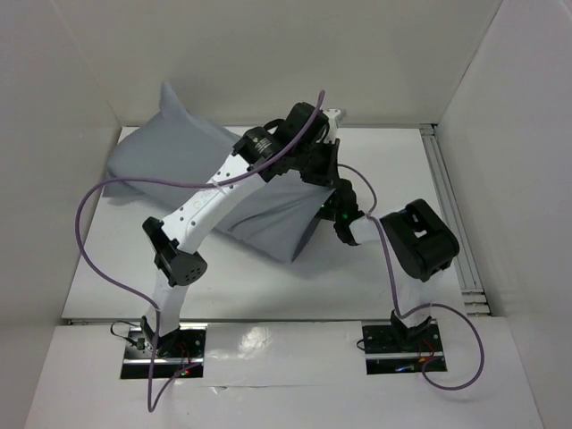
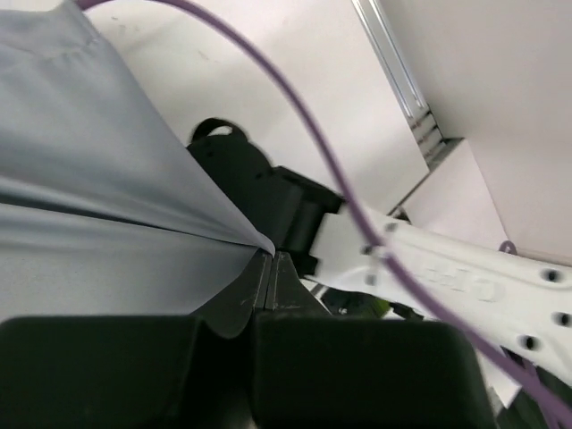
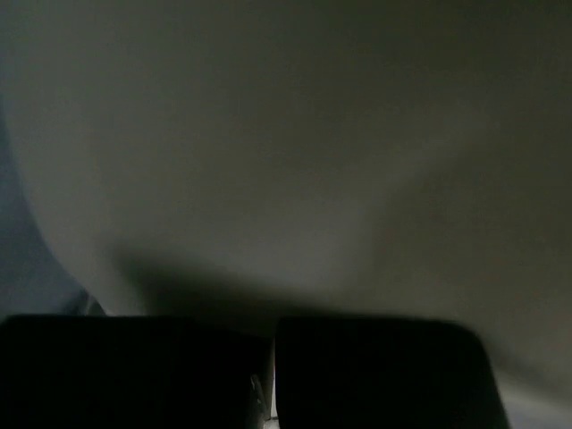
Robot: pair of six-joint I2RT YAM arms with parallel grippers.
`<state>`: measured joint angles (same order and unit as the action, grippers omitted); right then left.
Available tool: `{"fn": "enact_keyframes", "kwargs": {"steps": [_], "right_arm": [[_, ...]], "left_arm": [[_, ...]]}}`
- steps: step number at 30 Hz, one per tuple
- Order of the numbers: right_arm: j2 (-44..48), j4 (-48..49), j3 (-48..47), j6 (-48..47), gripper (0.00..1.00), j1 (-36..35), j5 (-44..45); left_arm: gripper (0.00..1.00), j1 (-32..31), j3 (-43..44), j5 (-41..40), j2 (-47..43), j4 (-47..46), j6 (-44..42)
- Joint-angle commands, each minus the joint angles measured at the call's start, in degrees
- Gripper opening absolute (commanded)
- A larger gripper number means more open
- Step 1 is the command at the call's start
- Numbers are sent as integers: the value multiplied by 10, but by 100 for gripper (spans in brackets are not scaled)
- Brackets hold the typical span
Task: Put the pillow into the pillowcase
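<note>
**Top external view: both tools clenched at the near end of the pillowcase**

Top external view, from the left: the blue-grey pillowcase (image 1: 188, 170) lies slantwise on the white tabletop (image 1: 357, 277). Its far end is at the back left, with one corner sticking up against the wall. Its near end reaches the middle of the tabletop. It looks plump and filled out rather than flat. The left arm (image 1: 210, 210) rises from its base and leans across the cloth to the right, with a purple cable (image 1: 89, 241) looping beside it. Its black wrist sits over the right-hand edge of the pillowcase. The right arm (image 1: 420, 237) bends in from the right, and its wrist meets that same edge just below the left one. A metal rail (image 1: 451, 214) runs along the right side of the tabletop.

In the left wrist view, the left tool (image 2: 271, 273) is clenched on the pillowcase. A pinched fold of blue-grey cloth runs straight into the closed fingertips, and the fabric spreads up and to the left from there. Just beyond the pinch is the black wrist and white link of the right arm.

In the right wrist view, the right tool (image 3: 273, 357) is clenched, its two dark fingers pressed together. Whether any cloth is caught between them cannot be told. A pale, smooth, shadowed surface fills the picture right in front of the fingers and reads as the pillow (image 3: 340, 161). A strip of blue-grey cloth shows at the left edge.
</note>
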<state>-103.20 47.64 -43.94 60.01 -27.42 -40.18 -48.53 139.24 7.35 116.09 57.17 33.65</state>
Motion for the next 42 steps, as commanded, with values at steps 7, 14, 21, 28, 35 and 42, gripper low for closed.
{"fn": "enact_keyframes", "kwargs": {"steps": [7, 14, 21, 28, 35, 42], "right_arm": [[-93, 258, -33, 122, 0, -17, 6], [126, -98, 40, -38, 45, 23, 65], [332, -658, 29, -154, 74, 48, 383], [464, -753, 22, -184, 76, 88, 432], [434, -784, -141, -215, 78, 30, 490], [270, -729, -299, -260, 79, -177, 532]], "left_arm": [[0, -26, -40, 157, -9, -149, 72], [34, -14, -75, 47, -46, -114, 67], [79, 76, -75, 26, -107, -86, 16], [86, 237, -122, 39, -150, -65, -49], [83, 355, -215, -93, -157, -65, -71], [81, 473, -287, -179, -126, -97, -47]]}}
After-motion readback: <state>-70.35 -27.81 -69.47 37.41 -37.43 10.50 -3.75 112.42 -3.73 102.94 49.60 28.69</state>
